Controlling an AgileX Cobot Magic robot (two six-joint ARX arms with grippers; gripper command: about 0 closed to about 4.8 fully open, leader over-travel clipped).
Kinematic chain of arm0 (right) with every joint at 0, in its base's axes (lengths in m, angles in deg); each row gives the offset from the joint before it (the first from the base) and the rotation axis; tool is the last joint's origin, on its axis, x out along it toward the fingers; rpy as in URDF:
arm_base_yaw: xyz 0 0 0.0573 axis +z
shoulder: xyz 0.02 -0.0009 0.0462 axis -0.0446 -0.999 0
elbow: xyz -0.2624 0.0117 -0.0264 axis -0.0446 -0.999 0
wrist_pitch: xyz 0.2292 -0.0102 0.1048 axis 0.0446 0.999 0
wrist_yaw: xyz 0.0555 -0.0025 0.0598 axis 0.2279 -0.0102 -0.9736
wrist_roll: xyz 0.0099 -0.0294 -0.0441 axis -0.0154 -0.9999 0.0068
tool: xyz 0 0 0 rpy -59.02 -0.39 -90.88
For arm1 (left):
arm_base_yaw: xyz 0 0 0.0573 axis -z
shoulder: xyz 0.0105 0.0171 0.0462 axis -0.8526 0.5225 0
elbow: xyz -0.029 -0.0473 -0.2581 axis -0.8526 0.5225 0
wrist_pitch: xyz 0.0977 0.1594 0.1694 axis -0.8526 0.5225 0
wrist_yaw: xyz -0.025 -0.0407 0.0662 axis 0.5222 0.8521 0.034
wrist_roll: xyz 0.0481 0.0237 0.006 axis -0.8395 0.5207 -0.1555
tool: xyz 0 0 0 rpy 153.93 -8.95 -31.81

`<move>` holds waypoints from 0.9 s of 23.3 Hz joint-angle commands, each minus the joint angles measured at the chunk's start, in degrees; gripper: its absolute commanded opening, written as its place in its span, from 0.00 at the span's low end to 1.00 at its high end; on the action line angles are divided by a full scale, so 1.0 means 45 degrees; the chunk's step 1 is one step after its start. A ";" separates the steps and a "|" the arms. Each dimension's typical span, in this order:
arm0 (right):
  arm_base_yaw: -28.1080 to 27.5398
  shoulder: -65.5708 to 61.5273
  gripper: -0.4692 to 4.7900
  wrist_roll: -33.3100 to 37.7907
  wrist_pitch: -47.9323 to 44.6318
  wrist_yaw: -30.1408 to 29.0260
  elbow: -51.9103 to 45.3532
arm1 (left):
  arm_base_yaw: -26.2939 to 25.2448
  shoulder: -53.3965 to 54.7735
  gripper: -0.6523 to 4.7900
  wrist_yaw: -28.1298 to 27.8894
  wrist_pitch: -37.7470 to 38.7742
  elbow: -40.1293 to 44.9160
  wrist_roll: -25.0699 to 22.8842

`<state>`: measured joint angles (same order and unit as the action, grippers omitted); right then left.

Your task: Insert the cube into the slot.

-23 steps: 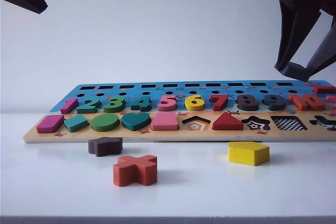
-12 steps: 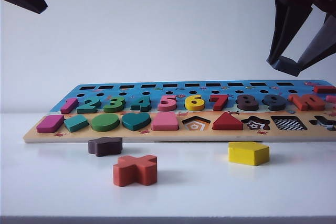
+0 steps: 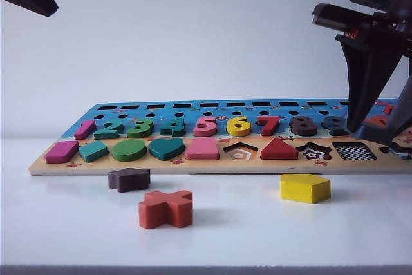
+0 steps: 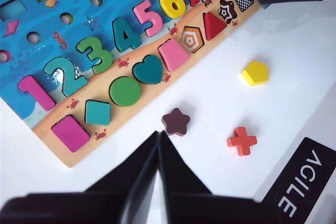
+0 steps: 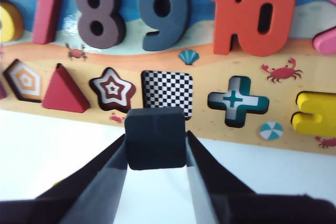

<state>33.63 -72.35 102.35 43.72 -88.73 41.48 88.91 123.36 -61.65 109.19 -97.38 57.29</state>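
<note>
Cube (image 5: pixel 155 138) first: you have it pinched between the two fingers of the right gripper (image 5: pixel 155 145), the flat navy block held by its opposite sides and carried in the air, not yet touching the puzzle board (image 5: pixel 294 66).

Take the slot (image 5: pixel 167 95) — the checkerboard square cutout — as your landmark. In the right wrist view the cube hangs just short of the slot's near edge, on the table side of the board, and sits a touch toward the star cutout (image 5: pixel 112 88); the plus cutout (image 5: pixel 237 101) lies on the slot's other side. So the move ahead looks like a short advance over the board edge with a slight shift toward the plus cutout, then down.

The cube's edges appear close to parallel with the slot's edges, so you probably need little or no wrist turn.

In the exterior view the right gripper (image 3: pixel 380 130) stands just beside the slot (image 3: pixel 353 151), low over that end of the board.

The left gripper (image 4: pixel 159 153) has its fingers pressed together, holding nothing, well away from the slot — leave it out.
</note>
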 commanded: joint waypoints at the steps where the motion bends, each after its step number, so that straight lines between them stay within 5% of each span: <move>1: 0.0019 -0.0248 0.15 -0.0102 -0.0126 0.0010 0.0063 | 0.0010 0.0010 0.14 0.0029 -0.0180 -0.0044 -0.0063; 21: 0.0019 -0.0962 0.14 -0.0350 -0.1035 0.0442 0.0097 | 0.0010 0.0010 0.14 0.0029 -0.0180 -0.0044 -0.0058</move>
<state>33.63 -76.63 101.06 40.05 -87.20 41.55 88.91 123.36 -61.65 109.19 -97.38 57.29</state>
